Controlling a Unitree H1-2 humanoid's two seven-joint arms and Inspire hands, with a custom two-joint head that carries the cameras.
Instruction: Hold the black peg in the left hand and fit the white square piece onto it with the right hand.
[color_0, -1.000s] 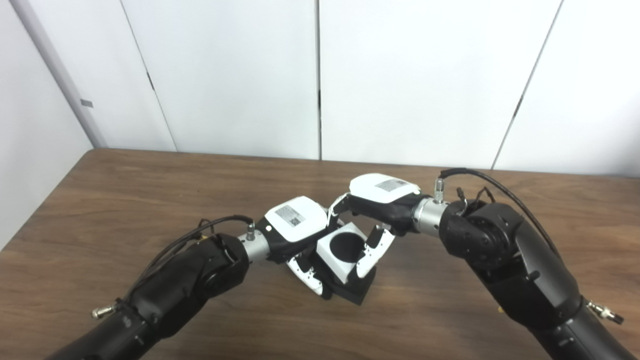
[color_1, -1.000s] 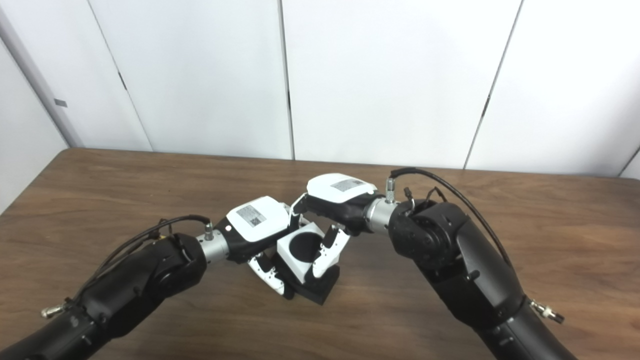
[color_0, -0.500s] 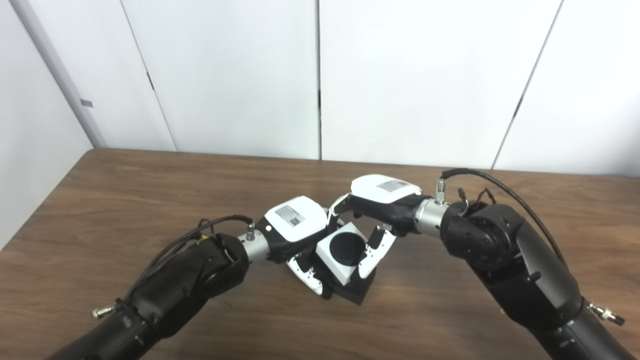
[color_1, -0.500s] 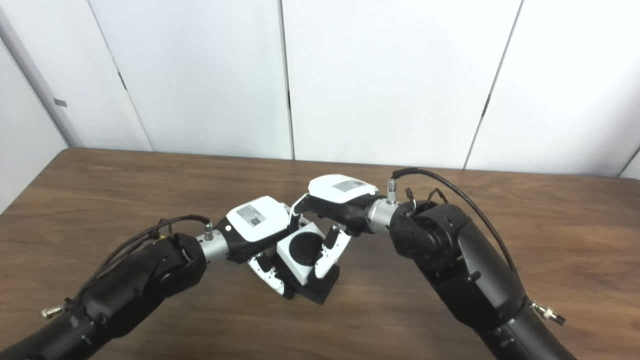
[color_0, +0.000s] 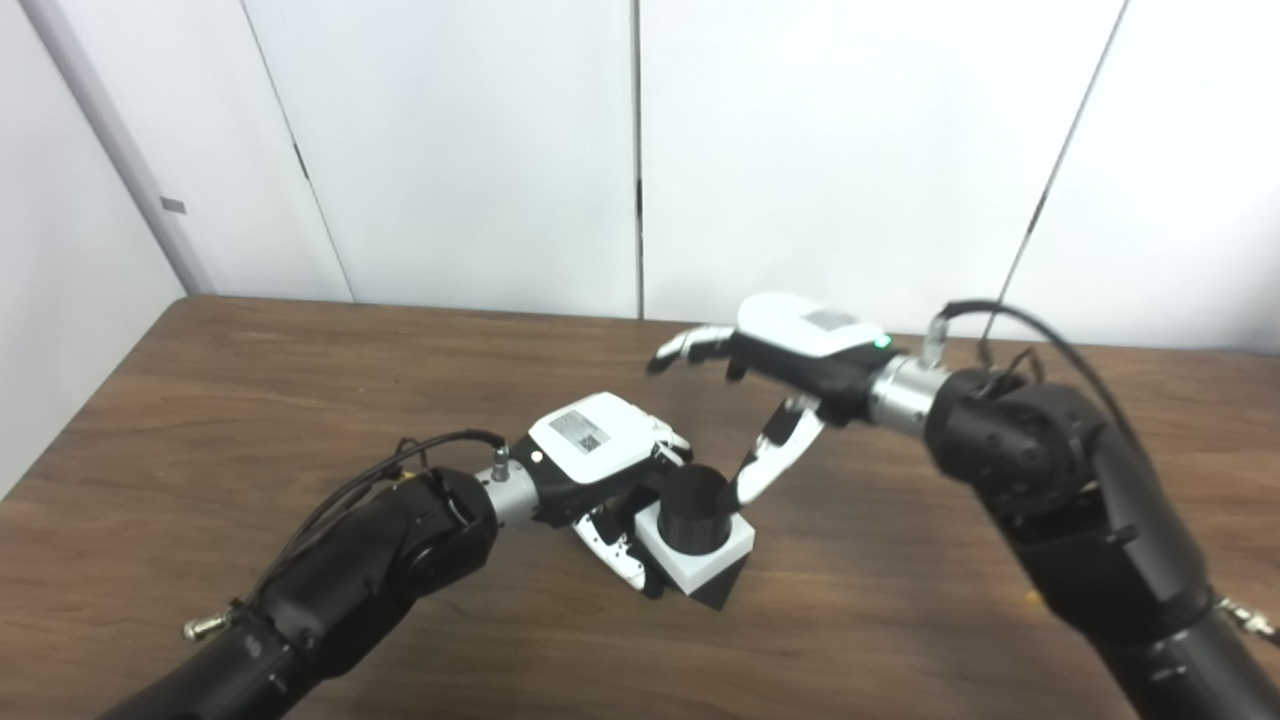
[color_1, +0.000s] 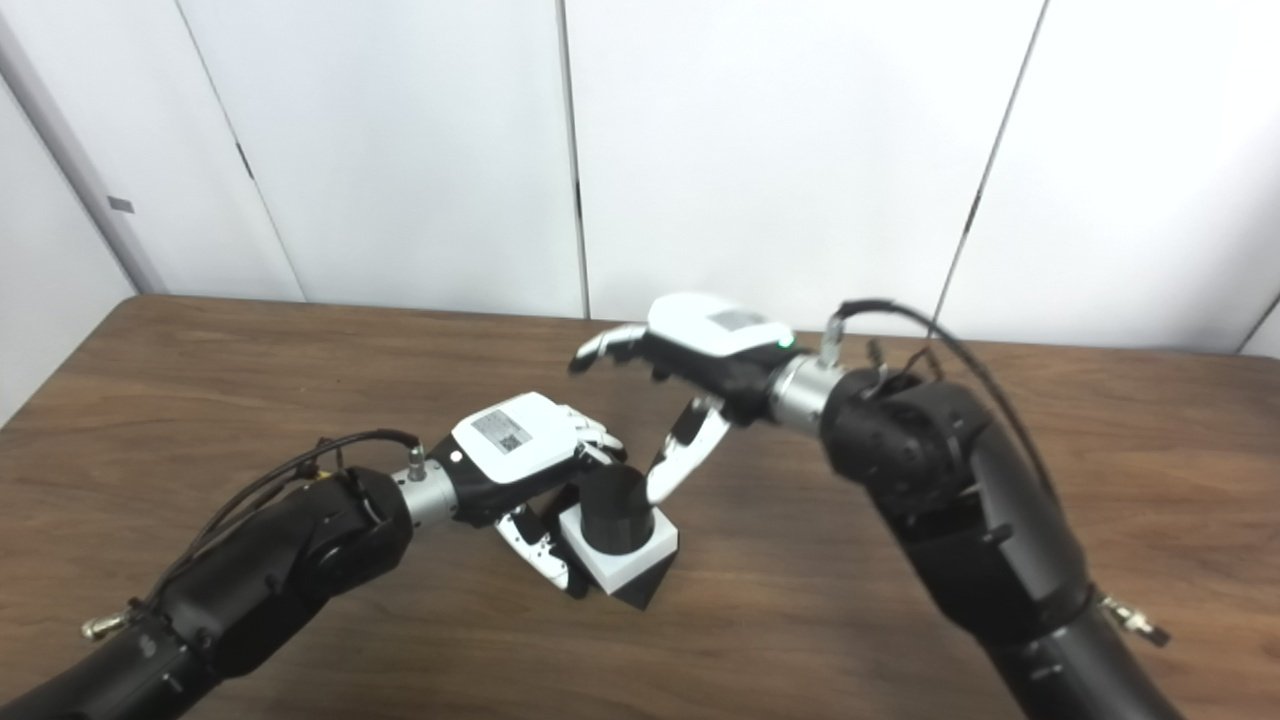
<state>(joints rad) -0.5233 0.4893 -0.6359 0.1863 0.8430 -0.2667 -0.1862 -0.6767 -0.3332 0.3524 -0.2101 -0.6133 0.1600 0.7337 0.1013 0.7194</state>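
1. Left eye view: the black peg (color_0: 694, 505) stands upright on the wooden table (color_0: 200, 400), and the white square piece (color_0: 697, 561) sits around it, low on its black base.
2. The left hand (color_0: 600, 465) is wrapped around the peg's left side, fingers closed on it just above the table.
3. The right hand (color_0: 790, 370) hangs above and to the right, fingers spread and holding nothing; its thumb tip points down close beside the peg's top rim, and I cannot tell whether it touches.
4. Right eye view: the peg (color_1: 612, 510) rises through the white piece (color_1: 625, 560), whose top face is level.
5. The left hand (color_1: 520, 455) grips the peg; the right hand (color_1: 700, 355) is released, clear of the white piece.
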